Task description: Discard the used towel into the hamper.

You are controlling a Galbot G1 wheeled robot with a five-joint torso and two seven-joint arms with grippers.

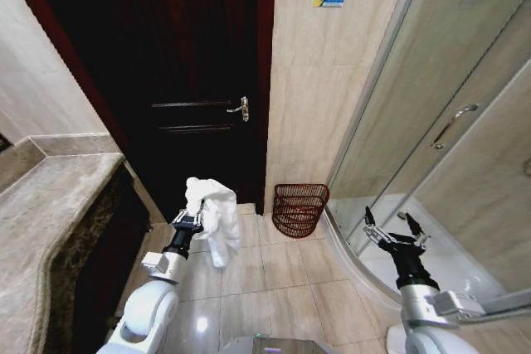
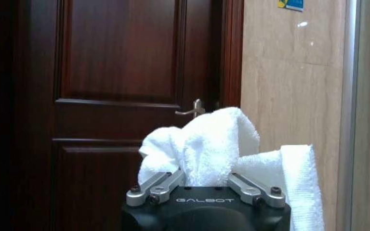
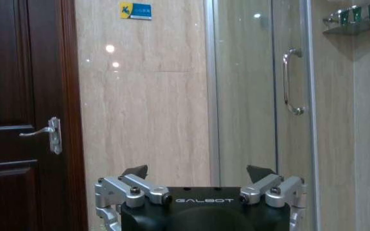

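Note:
A white towel [image 1: 212, 209] hangs bunched from my left gripper [image 1: 191, 220], which is shut on it above the floor tiles in front of the dark door. In the left wrist view the towel [image 2: 204, 144] rises in folds from between the fingers of the left gripper [image 2: 204, 185]. The hamper [image 1: 299, 209], a dark red-brown wire basket, stands on the floor against the tiled wall, to the right of the towel and farther off. My right gripper [image 1: 395, 225] is open and holds nothing, raised by the shower enclosure; its spread fingers frame the tiled wall and the shower glass in the right wrist view.
A dark wooden door [image 1: 191, 64] with a metal handle [image 1: 241, 108] is ahead. A stone counter [image 1: 50, 205] runs along the left. A curved glass shower enclosure [image 1: 415, 122] with a handle [image 1: 453, 125] takes the right. Beige floor tiles [image 1: 265, 271] lie open between them.

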